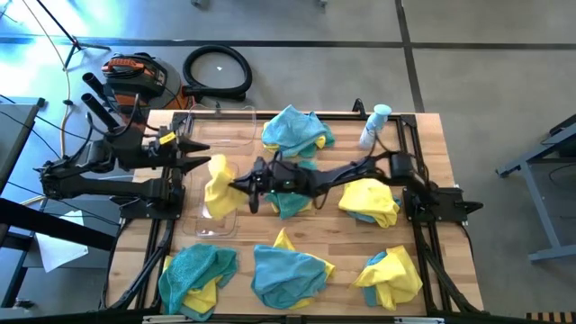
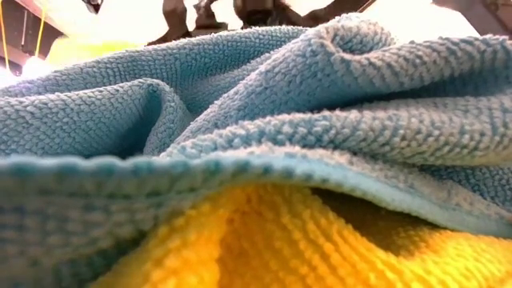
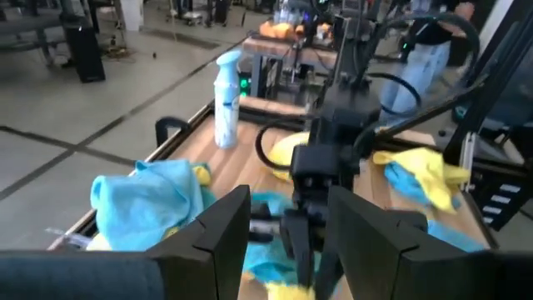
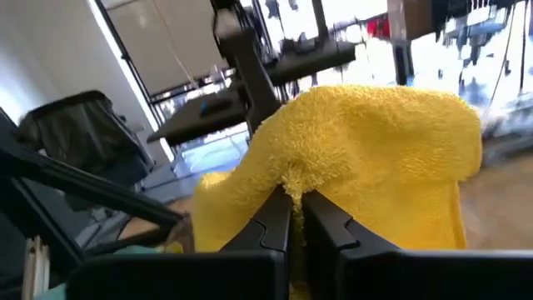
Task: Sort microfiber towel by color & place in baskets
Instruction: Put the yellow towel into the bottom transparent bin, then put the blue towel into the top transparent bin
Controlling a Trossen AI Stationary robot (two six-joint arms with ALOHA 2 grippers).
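Note:
My right gripper [image 1: 241, 184] reaches from the table's right and is shut on a bright yellow towel [image 1: 219, 183]. The towel hangs above the near clear basket [image 1: 214, 220]. A second clear basket [image 1: 225, 126] stands farther back. My left gripper [image 1: 200, 155] is open and hovers between the two baskets, just left of the yellow towel; its wrist view faces the right arm's gripper [image 3: 300, 225]. Loose teal and yellow towels lie in heaps: far centre [image 1: 295, 130], under the right arm [image 1: 290, 203], right centre [image 1: 369, 200], and along the near edge [image 1: 196, 274] [image 1: 288, 270] [image 1: 391, 274]. My right gripper pinches the yellow towel between its two fingers [image 4: 275, 218] at a bunched fold [image 4: 291, 179] on its upper part. The fingers come roughly level from the table's right. The towel drapes around and below them, slack. I cannot tell whether its lower end touches the basket.
A white-and-blue spray bottle [image 1: 373, 124] stands at the far right of the table. A teal towel over a yellow one [image 2: 264, 120] fills the low view and hides the table behind. A vacuum and a hose lie on the floor beyond the far edge.

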